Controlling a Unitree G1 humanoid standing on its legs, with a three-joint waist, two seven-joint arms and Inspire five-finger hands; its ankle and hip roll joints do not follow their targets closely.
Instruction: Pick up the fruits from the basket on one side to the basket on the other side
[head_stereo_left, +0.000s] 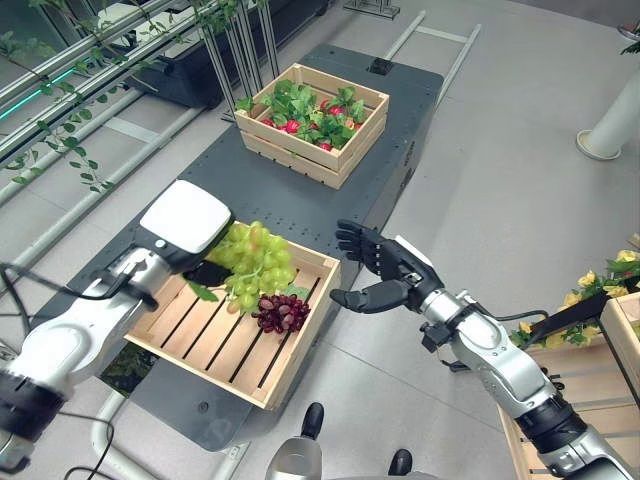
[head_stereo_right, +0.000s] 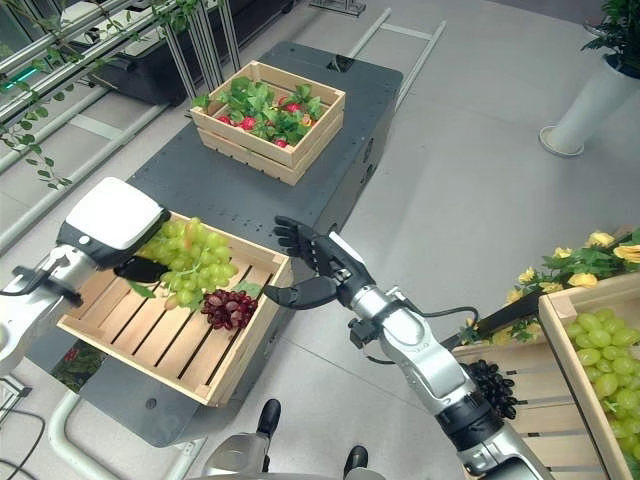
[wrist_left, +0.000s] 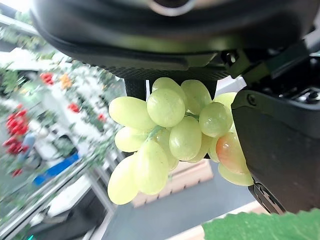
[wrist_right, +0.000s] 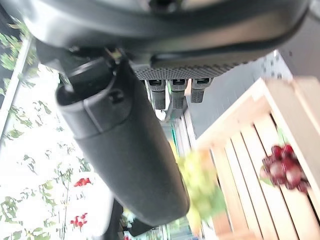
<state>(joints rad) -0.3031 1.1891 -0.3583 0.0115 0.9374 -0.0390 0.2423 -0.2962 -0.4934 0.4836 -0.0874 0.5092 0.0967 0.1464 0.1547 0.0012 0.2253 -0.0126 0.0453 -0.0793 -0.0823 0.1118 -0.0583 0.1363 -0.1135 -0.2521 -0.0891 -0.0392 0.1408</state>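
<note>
My left hand (head_stereo_left: 207, 272) is shut on a bunch of green grapes (head_stereo_left: 256, 260), which hangs low over the far left corner of the near wooden crate (head_stereo_left: 305, 330). The left wrist view shows the green grapes (wrist_left: 170, 135) pinched between the thumb (wrist_left: 280, 145) and the fingers. A dark red grape bunch (head_stereo_left: 282, 312) lies on the crate's slats beside them. My right hand (head_stereo_left: 388, 268) hovers open just past the crate's right rim, palm toward it, holding nothing. The right wrist view looks past the right hand (wrist_right: 125, 145) at the red grapes (wrist_right: 282, 170).
A second crate (head_stereo_left: 350, 160) of leaves and red fruit stands at the far end of the dark platform (head_stereo_left: 300, 205). To my right stand more crates (head_stereo_right: 560, 310) with green grapes (head_stereo_right: 600, 370), dark grapes (head_stereo_right: 492, 385) and yellow flowers (head_stereo_right: 590, 262). Leafy racks line the left.
</note>
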